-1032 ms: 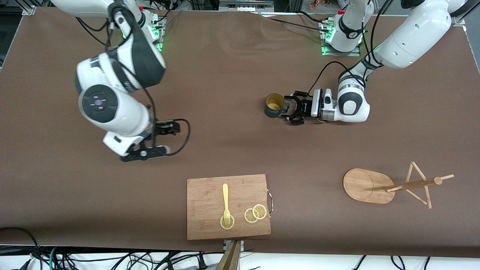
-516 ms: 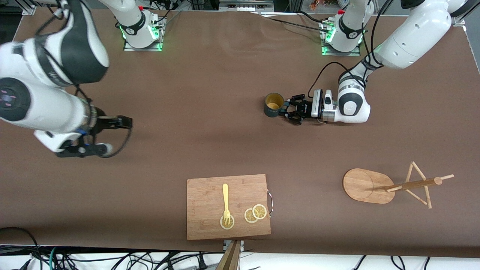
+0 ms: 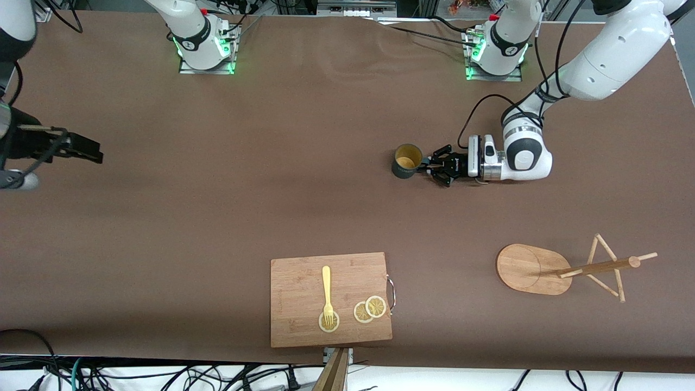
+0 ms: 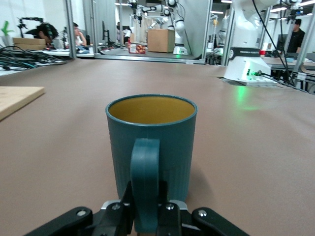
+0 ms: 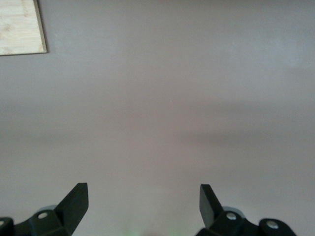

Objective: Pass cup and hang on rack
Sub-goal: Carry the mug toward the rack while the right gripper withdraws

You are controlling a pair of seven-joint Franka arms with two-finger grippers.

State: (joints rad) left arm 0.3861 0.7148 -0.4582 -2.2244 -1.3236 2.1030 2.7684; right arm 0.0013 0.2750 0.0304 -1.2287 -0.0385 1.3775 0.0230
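Observation:
The dark teal cup (image 3: 406,161) stands upright on the brown table near the middle, its tan inside showing. My left gripper (image 3: 430,164) is shut on the cup's handle. In the left wrist view the cup (image 4: 152,142) fills the centre, with the handle clamped between the jaws of the left gripper (image 4: 145,216). The bamboo rack (image 3: 592,267) stands toward the left arm's end, nearer the front camera than the cup. My right gripper (image 3: 81,147) is at the right arm's end of the table, open and empty (image 5: 142,189).
A wooden cutting board (image 3: 298,320) lies near the front edge with a yellow fork (image 3: 327,290) and lemon slices (image 3: 370,309) on it. Its corner shows in the right wrist view (image 5: 19,24) and its edge in the left wrist view (image 4: 15,98).
The left gripper has closed on the cup's handle and shifted the cup slightly toward the left arm's end. The right arm has swung away to its own end of the table.

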